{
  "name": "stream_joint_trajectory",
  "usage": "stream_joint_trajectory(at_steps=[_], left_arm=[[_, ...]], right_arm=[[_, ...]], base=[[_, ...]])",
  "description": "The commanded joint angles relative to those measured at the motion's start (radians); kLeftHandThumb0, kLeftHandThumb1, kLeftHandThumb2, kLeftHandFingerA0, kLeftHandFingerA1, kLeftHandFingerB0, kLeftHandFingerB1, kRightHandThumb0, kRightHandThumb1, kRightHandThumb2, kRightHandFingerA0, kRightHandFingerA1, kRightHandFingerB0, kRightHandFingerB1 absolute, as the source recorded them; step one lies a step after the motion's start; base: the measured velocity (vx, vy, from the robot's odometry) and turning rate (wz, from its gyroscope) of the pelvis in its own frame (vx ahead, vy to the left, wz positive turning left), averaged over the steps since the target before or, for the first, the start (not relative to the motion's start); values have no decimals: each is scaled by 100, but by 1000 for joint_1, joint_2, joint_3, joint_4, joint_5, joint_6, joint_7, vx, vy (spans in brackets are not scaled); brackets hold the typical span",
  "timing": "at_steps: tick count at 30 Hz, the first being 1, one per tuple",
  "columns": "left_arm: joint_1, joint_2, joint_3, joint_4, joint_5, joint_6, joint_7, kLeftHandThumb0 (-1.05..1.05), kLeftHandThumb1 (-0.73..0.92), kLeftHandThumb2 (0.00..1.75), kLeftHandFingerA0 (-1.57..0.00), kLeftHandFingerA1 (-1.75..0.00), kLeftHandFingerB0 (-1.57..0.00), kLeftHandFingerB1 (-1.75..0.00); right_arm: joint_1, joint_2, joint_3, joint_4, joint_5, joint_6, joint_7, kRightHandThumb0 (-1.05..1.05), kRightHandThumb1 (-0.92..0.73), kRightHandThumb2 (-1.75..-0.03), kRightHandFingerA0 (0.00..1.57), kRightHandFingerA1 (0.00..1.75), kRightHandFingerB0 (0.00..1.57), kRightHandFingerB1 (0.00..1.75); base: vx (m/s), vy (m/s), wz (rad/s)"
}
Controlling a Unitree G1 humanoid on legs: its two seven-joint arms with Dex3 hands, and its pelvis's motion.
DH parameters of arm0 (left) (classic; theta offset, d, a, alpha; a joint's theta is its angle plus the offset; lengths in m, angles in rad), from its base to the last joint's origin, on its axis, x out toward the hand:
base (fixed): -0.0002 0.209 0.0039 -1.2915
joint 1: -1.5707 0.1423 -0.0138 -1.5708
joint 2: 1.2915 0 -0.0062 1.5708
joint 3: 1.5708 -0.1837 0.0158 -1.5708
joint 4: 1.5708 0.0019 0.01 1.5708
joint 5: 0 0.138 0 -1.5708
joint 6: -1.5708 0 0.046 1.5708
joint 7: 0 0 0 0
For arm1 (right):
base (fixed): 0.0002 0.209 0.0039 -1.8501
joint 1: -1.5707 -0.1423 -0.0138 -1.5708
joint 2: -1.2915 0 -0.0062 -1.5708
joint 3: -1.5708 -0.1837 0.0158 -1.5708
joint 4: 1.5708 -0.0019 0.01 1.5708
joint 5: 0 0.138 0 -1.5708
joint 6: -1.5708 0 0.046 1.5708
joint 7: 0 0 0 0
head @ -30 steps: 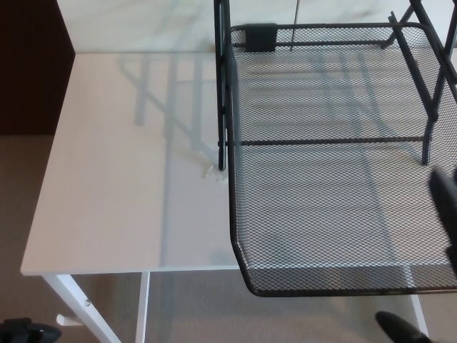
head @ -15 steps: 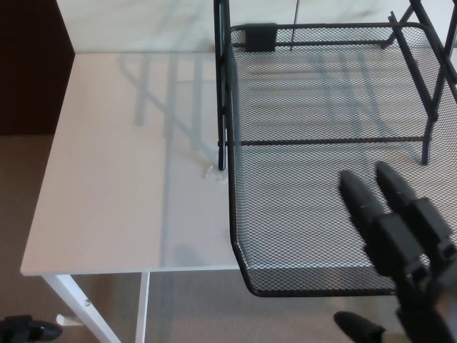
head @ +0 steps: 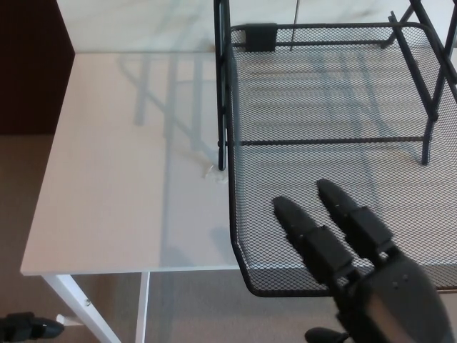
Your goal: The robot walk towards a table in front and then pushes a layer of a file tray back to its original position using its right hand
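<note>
The tray [head: 335, 164] is black wire mesh, a shallow layer with rounded corners and a raised rim, pulled out so its front edge hangs past the front of the worktop [head: 128, 186]. It sits in a black metal frame [head: 223, 86] with thin upright posts and a crossbar across the mesh. There's a small black block [head: 255, 36] at the back left corner of the mesh.

Worktop is smooth matte white, with white legs below, and the frame throws soft grey shadows across it. Floor under it looks like beige carpet, and there's a dark panel at the upper left.

The right hand [head: 357, 250] is chunky, glossy black, with two thick fingers [head: 303, 229] stretched out and spread apart over the front of the tray, holding nothing; can't tell if they touch the mesh. Half a second ago it was further right and higher, so it's moved left and forward. Tray hasn't budged.
</note>
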State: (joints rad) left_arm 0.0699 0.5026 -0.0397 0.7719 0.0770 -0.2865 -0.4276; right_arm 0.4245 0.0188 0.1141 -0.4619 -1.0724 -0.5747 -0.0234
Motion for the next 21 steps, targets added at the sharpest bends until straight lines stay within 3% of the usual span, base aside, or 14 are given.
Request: stream_joint_trajectory(at_steps=[1, 6, 12, 14, 19, 21], left_arm=[[-4, 47, -19, -13, 41, 33, -17, -53, 49, 77, -60, -53, -42, -46], [1, 48, -24, -23, 37, 39, -12, -52, 49, 77, -61, -53, -43, -47], [-1, 49, -24, -24, 32, 45, -23, -53, 49, 78, -60, -53, -43, -46], [0, 54, -26, -27, 41, 41, -15, -53, 49, 77, -63, -53, -45, -47], [0, 52, -25, -31, 45, 42, -8, -53, 49, 77, -63, -54, -44, -47], [0, 52, -22, -33, 39, 45, -19, -53, 49, 78, -62, -54, -43, -46]], right_arm=[[-35, -52, 59, 56, -241, 131, -91, -7, -18, -55, 0, 3, 0, 11], [-72, -69, 90, 94, -261, 181, -127, -5, -14, -57, 0, 10, 0, 12], [-134, -93, 142, 172, -317, 274, -216, -5, -19, -46, 0, 10, 0, 20], [-152, -92, 159, 189, -327, 301, -234, -3, -13, -57, 0, 11, 1, 20], [-184, -117, 198, 209, -328, 350, -264, -3, -13, -55, 0, 0, 5, 19], [-197, -123, 215, 215, -334, 371, -268, -4, -13, -56, 0, 6, 5, 24]], base=[[0, 0, 0], [0, 0, 0], [0, 0, 0], [0, 0, 0], [0, 0, 0], [0, 0, 0]])
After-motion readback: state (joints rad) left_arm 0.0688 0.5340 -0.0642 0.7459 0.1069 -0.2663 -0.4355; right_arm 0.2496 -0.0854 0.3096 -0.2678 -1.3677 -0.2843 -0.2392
